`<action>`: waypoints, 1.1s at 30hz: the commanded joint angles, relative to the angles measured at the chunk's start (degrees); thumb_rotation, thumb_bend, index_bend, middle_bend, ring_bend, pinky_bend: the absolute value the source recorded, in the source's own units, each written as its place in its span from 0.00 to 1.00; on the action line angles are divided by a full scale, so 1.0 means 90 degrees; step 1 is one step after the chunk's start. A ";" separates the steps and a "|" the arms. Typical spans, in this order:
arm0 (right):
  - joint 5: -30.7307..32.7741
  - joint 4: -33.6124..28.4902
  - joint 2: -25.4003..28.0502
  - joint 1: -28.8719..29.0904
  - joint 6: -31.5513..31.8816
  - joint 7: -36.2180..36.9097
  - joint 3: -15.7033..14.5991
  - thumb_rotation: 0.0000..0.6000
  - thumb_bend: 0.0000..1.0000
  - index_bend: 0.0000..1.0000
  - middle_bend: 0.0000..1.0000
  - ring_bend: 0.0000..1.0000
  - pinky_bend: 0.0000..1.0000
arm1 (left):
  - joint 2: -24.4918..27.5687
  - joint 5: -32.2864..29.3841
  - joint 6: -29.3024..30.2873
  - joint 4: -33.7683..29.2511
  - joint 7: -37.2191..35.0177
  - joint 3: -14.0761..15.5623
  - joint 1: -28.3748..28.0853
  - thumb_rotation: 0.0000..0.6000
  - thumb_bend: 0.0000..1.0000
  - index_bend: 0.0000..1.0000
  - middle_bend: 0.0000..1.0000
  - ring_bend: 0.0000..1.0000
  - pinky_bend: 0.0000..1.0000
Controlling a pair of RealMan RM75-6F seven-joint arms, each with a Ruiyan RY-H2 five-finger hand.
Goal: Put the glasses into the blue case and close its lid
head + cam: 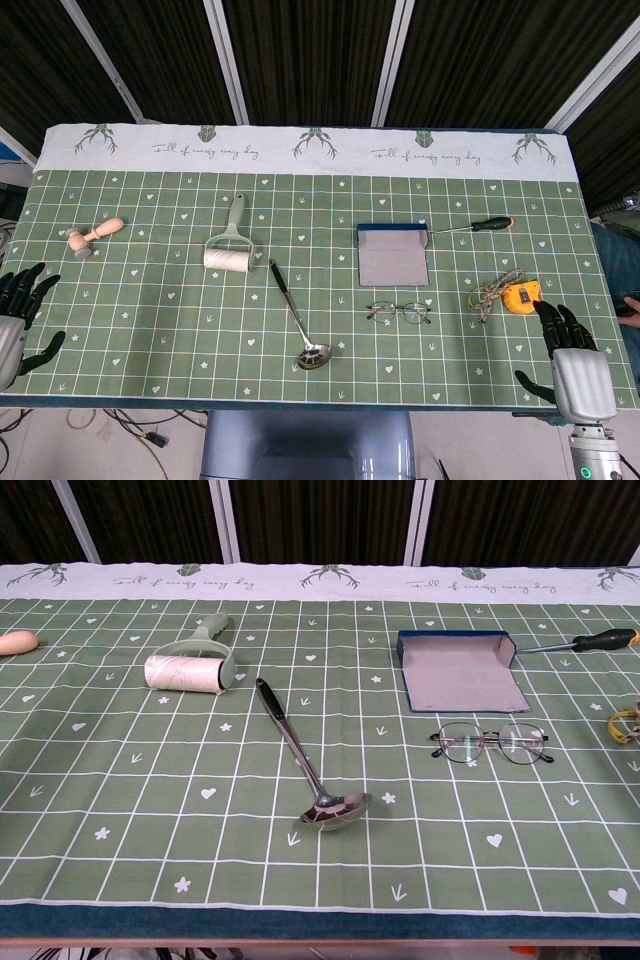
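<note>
Your glasses lie on the counter just before the open blue case. A ladle sits left, tape measure right. Both your left robot hand and right robot hand rest empty, fingers spread.

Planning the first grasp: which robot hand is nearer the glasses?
Right. The right robot hand rests at the table's near right corner, a short way to the right of the glasses. The left robot hand sits at the far left edge, across the table.
</note>
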 commanded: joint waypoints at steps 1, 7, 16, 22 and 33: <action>0.0003 -0.0013 0.0009 -0.0002 -0.0013 0.0007 -0.0008 1.00 0.12 0.06 0.13 0.10 0.22 | 0.0001 -0.0003 0.0009 0.0002 -0.0009 -0.0004 0.0002 1.00 0.32 0.10 0.00 0.00 0.00; 0.0062 -0.0019 0.0038 0.0011 -0.0094 0.0078 -0.0016 1.00 0.12 0.06 0.13 0.10 0.23 | -0.0011 0.0027 0.0072 0.0027 0.0108 0.0014 0.0037 1.00 0.32 0.10 0.00 0.00 0.00; 0.0184 -0.0125 0.0232 0.0009 -0.0169 0.0312 0.0009 1.00 0.12 0.06 0.13 0.10 0.23 | -0.0030 -0.0023 0.0133 0.0000 0.0167 -0.0023 0.0063 1.00 0.32 0.09 0.00 0.00 0.00; 0.0164 -0.0119 0.0207 0.0003 -0.0151 0.0284 0.0002 1.00 0.12 0.06 0.13 0.10 0.22 | -0.0040 -0.0007 0.0107 0.0010 0.0234 0.0000 0.0061 1.00 0.32 0.09 0.00 0.00 0.00; 0.0106 0.0110 0.0118 0.0071 -0.0167 0.0195 0.0042 1.00 0.05 0.06 0.09 0.09 0.19 | -0.0048 -0.0108 0.0093 -0.0105 0.0281 -0.0049 0.0059 1.00 0.32 0.09 0.00 0.00 0.00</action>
